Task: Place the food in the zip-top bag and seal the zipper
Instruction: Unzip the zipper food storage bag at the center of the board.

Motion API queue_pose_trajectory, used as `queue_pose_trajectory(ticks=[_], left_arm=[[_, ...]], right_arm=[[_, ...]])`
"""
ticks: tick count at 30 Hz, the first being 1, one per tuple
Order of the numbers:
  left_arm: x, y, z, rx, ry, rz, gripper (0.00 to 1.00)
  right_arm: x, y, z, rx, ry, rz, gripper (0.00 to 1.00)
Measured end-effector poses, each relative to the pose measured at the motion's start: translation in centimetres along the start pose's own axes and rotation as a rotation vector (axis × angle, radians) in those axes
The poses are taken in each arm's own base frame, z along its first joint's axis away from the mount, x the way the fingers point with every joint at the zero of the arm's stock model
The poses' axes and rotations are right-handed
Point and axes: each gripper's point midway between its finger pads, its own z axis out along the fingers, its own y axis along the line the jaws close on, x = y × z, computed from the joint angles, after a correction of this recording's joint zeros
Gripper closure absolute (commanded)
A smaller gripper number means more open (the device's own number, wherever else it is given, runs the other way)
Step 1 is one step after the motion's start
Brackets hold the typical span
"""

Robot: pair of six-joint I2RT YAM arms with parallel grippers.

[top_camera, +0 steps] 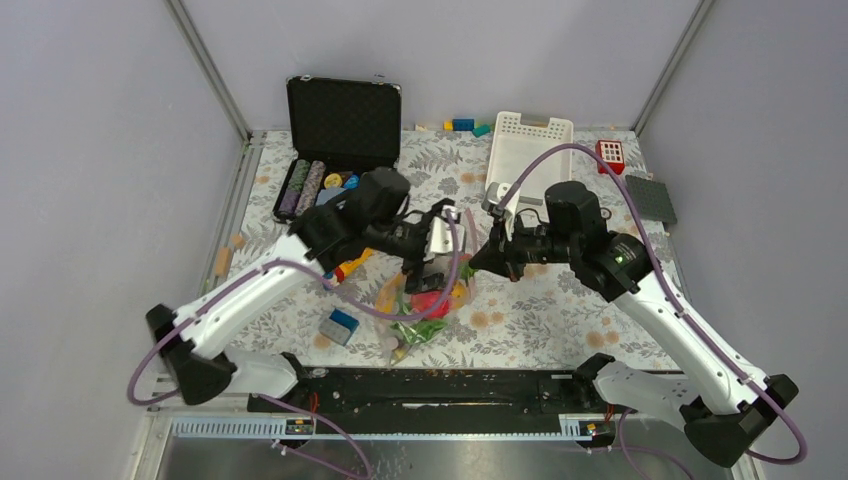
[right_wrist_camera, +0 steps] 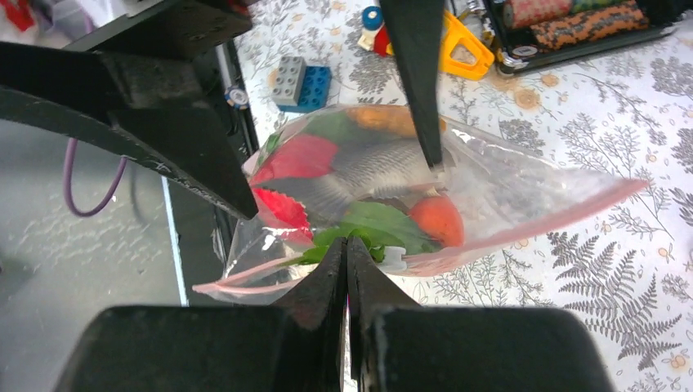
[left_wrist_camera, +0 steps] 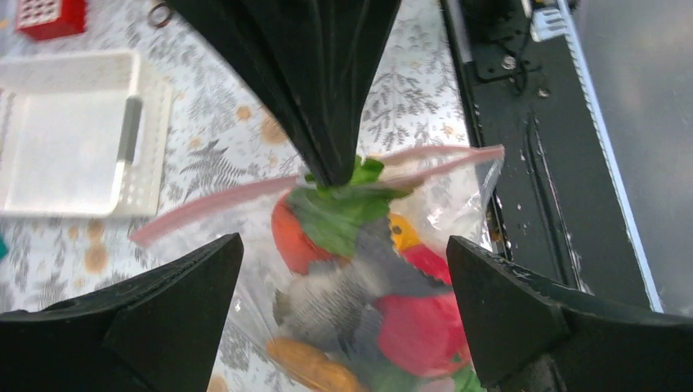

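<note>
The clear zip-top bag [top_camera: 432, 305] lies mid-table, its pink zipper strip [right_wrist_camera: 523, 227] raised. Inside are a green leaf [right_wrist_camera: 380, 222], an orange-red fruit [right_wrist_camera: 440, 219], a red piece [left_wrist_camera: 413, 327], a grey striped piece [left_wrist_camera: 327, 302] and an orange-brown piece [left_wrist_camera: 315, 367]. My right gripper [right_wrist_camera: 345, 245] is shut on the zipper edge beside a white slider [right_wrist_camera: 394, 258]; in the left wrist view its fingers [left_wrist_camera: 323, 98] pinch the strip from above. My left gripper [left_wrist_camera: 343, 245] hangs open over the bag, one finger on either side of the food, holding nothing.
A black open case [top_camera: 340, 130] with chips stands at the back left. A white basket [top_camera: 528, 148], a red block [top_camera: 610, 153] and a grey plate [top_camera: 651, 198] lie at the back right. A blue brick [top_camera: 342, 325] and a yellow toy [top_camera: 352, 266] sit left of the bag.
</note>
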Motion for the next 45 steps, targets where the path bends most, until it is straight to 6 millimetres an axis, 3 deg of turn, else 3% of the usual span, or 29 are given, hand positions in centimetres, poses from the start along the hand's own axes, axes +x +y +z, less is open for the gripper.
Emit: queue_pose_trajectory(ticks=[6, 10, 13, 17, 22, 27, 33, 39, 42, 45], left_arm=[[0.5, -1.5, -3.4, -0.264, -0.123, -0.183, 0.01], [-2.8, -1.9, -7.0, -0.428, -0.308, -0.303, 0.01], [-4.4, -2.2, -8.2, -0.460, -0.398, -0.385, 0.01], [-4.8, -2.8, -8.0, -0.463, -0.431, -0.491, 0.01], [-2.9, -3.9, -6.2, -0.458, -0.373, -0.569, 0.03], [-1.9, -3.9, -5.7, -0.500, -0.321, -0.587, 0.29], [0.3, -2.8, -5.4, -0.588, -0.235, -0.605, 0.36], [1.6, -1.9, -5.9, -0.674, -0.200, -0.607, 0.70], [1.9, -1.6, -6.2, -0.697, -0.191, -0.602, 0.96], [2.0, -1.5, -6.3, -0.708, -0.191, -0.596, 1.00]], right_arm=[[-0.8, -0.1, 0.7, 0.106, -0.047, 0.091, 1.00], [-2.9, 0.5, 1.3, 0.152, -0.125, 0.164, 1.00], [-3.8, 1.1, 2.2, 0.173, -0.160, 0.208, 1.00], [-4.5, 1.0, 3.2, 0.233, -0.190, 0.271, 1.00], [-5.7, 1.3, 5.2, 0.299, -0.201, 0.321, 1.00], [-6.7, 1.3, 6.4, 0.389, -0.221, 0.343, 1.00], [-6.9, 0.8, 6.0, 0.464, -0.247, 0.359, 1.00], [-7.0, 0.4, 5.8, 0.490, -0.259, 0.368, 1.00], [-7.0, 0.5, 5.9, 0.488, -0.259, 0.369, 1.00], [-7.0, 0.5, 5.9, 0.486, -0.258, 0.369, 1.00]])
